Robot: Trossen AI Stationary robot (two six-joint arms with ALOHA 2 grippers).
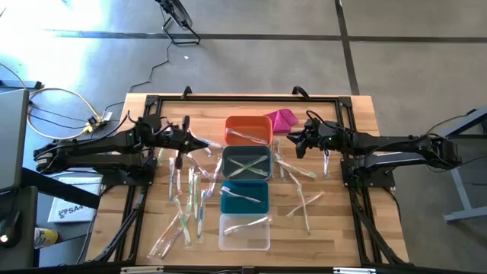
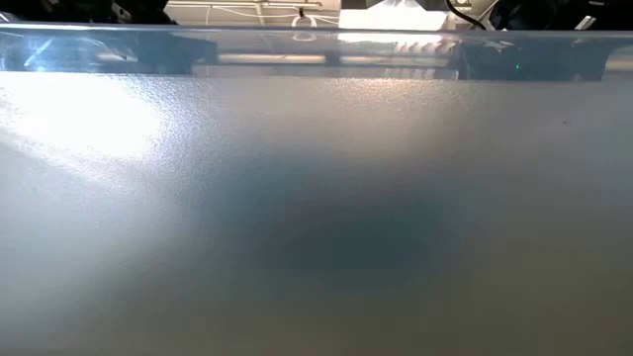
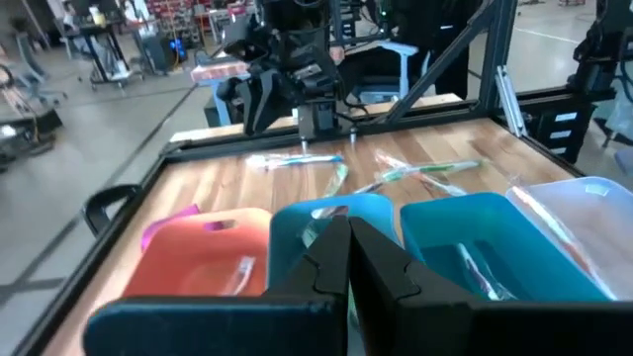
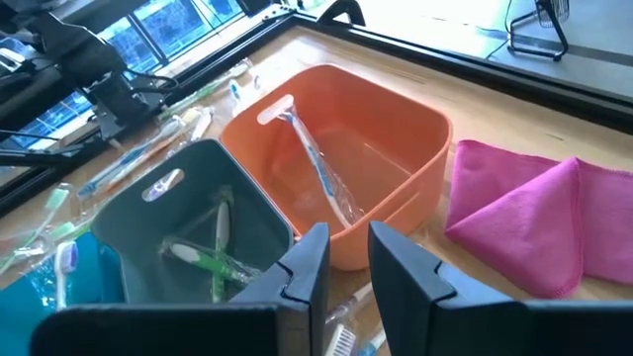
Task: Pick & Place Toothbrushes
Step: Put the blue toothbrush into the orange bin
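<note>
Wrapped toothbrushes lie loose on the wooden table, one scatter on the left (image 1: 185,204) and another on the right (image 1: 301,185). One toothbrush (image 4: 318,168) lies in the orange bin (image 1: 248,131). Two green ones (image 4: 213,255) lie crossed in the grey bin (image 1: 246,164), one (image 1: 243,196) in the teal bin, and one (image 1: 247,225) in the clear bin. My left gripper (image 1: 202,144) hovers shut and holds nothing, just left of the orange and grey bins. My right gripper (image 4: 346,259) hovers open and holds nothing, just right of the orange bin.
The bins stand in a row down the table's middle, with the teal bin (image 1: 245,199) and the clear bin (image 1: 245,234) nearest the front. A magenta cloth (image 1: 281,119) lies at the far side beside the orange bin. A black frame (image 1: 243,97) rims the table.
</note>
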